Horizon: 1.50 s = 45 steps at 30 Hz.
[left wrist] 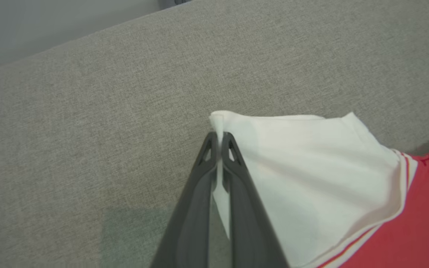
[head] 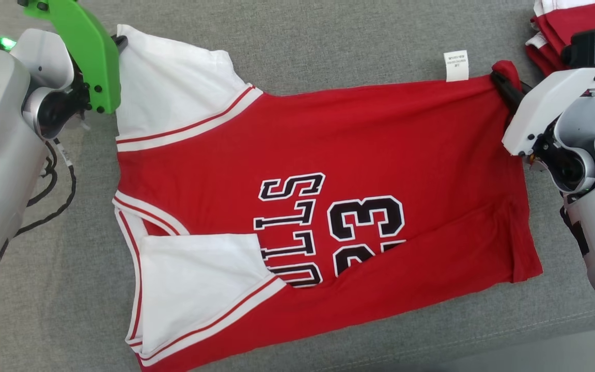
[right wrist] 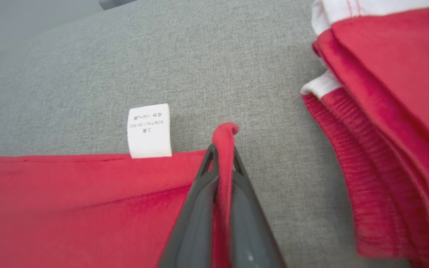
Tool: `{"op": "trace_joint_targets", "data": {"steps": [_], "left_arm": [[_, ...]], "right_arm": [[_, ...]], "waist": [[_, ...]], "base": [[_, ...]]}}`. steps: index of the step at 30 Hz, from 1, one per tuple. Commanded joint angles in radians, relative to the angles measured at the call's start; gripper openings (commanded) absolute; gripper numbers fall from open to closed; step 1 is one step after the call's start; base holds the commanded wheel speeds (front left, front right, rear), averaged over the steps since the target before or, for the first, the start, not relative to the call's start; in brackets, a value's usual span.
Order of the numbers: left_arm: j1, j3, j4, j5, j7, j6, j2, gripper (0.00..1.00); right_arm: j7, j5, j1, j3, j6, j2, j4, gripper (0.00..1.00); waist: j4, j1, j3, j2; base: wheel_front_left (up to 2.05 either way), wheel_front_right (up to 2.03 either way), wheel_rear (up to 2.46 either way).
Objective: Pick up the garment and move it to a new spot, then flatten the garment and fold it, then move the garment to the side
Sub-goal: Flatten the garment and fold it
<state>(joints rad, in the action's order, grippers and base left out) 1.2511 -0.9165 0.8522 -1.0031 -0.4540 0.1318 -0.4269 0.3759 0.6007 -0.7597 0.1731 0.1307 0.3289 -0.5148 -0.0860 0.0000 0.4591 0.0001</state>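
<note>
The garment, a red jersey printed with 23, lies with its near side folded over the front in the middle of the grey fabric surface; the corner of its far white sleeve is pinched by the left end effector, which is closed on the cloth; the far corner of the hem is gripped by the right end effector, closed as well; a white label is seen just beside it; a pile of red clothes lies at the far right corner.

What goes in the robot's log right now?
left claw: shut on white sleeve | right claw: shut on red hem corner | jersey: partly folded on grey fabric
</note>
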Motion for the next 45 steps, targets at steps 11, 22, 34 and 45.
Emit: {"op": "trace_joint_targets", "data": {"steps": [11, 22, 34, 45], "left_arm": [[-0.055, -0.056, -0.048, -0.121, -0.03, -0.002, -0.014, 0.0], [-0.125, -0.109, -0.163, -0.275, -0.237, -0.002, -0.081, 0.0], [-0.183, -0.141, -0.34, -0.361, -0.39, -0.002, -0.154, 0.0], [-0.242, -0.168, -0.48, -0.408, -0.48, -0.035, -0.198, 0.0]], "right_arm": [[-0.029, 0.012, 0.029, 0.069, 0.0, 0.029, -0.048, 0.0], [-0.06, 0.053, 0.064, 0.182, 0.0, 0.095, -0.109, 0.0], [-0.113, 0.173, 0.037, 0.366, 0.0, 0.187, -0.139, 0.0], [0.012, 0.345, 0.0, 0.528, 0.0, 0.292, -0.073, 0.0]], "waist": [[0.022, 0.0, -0.105, -0.0001], [0.05, 0.0, -0.229, -0.0001], [0.099, 0.0, -0.245, -0.0001], [0.105, 0.0, -0.253, -0.0001]], "base": [[0.0, 0.0, 0.0], [0.0, 0.0, 0.0], [0.0, 0.0, 0.0], [0.0, 0.0, 0.0]]}}
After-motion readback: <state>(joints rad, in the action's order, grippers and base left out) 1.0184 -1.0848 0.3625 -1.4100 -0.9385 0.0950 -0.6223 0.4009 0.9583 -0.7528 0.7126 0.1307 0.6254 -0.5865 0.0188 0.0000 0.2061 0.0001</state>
